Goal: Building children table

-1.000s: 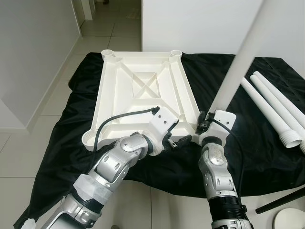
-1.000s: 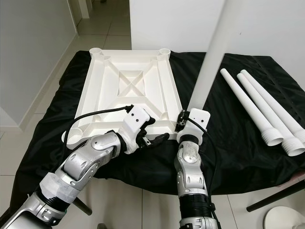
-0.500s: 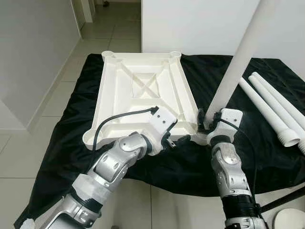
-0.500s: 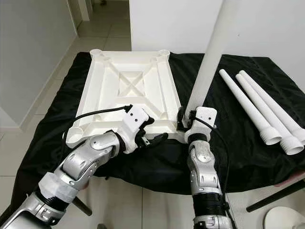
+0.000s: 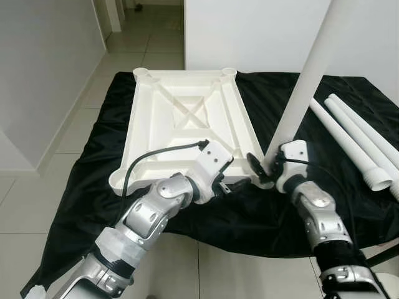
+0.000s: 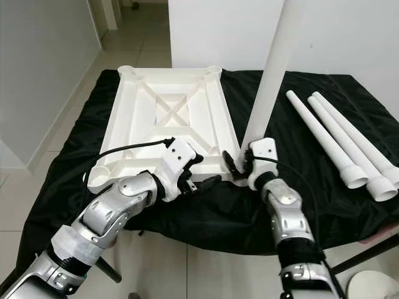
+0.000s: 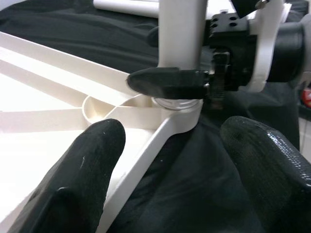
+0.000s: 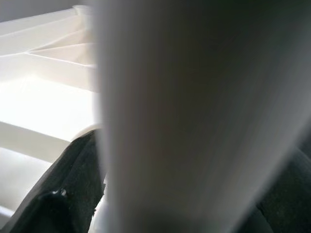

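The white tabletop lies upside down on a black cloth, with round sockets at its corners. A long white leg stands nearly upright with its foot at the near right corner socket. My right gripper is open around the leg just above that socket; one black finger crosses the leg's base. My left gripper hovers open at the tabletop's near edge, just left of that corner, with nothing gripped between its fingers.
Loose white legs lie side by side on the cloth at the right. A dark rod and a white round object are on the tiled floor at the lower right. Walls stand behind and to the left.
My right forearm has swung outward to the right with its gripper around the leg, which now stands a little straighter at the corner socket. The left gripper has barely moved.
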